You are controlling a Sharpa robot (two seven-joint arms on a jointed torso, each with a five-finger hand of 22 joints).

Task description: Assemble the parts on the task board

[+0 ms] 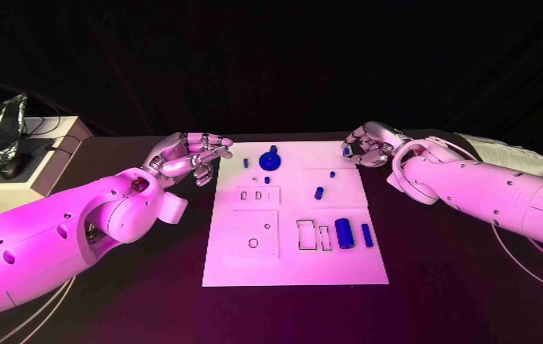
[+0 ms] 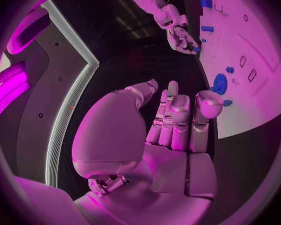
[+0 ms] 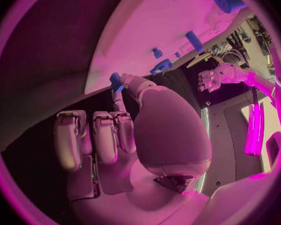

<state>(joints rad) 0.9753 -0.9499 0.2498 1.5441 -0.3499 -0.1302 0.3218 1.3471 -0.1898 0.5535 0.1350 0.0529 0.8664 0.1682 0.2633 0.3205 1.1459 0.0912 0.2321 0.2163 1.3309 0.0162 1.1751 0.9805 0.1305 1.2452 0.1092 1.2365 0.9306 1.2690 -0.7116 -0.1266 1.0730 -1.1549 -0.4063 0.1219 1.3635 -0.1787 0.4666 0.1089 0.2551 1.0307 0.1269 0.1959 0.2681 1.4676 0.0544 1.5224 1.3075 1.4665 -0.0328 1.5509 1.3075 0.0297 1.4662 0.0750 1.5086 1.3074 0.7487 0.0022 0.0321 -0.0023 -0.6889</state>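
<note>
We are holding our right hand just off the far right corner of the task board, and it is pinching a small blue part between thumb and a fingertip while the other fingers are curling in beside it; we judge it is carrying the piece this way so that it can be lowered end-first into a seat. Our left hand is waiting near the board's far left corner with its fingers drawn loosely together and nothing in them, probably keeping out of the way while staying close enough to steady the board. On the board, the round blue knob is standing near the far edge, a small blue peg is lying in the middle right panel, and a blue cylinder and a slimmer blue bar are lying side by side near the right edge, next to two open rectangular slots. These loose pieces are lying near their recesses, which suggests most of the assembly is not yet done. The next move is likely calling for careful alignment, since the pinched part is small and could slip.
</note>
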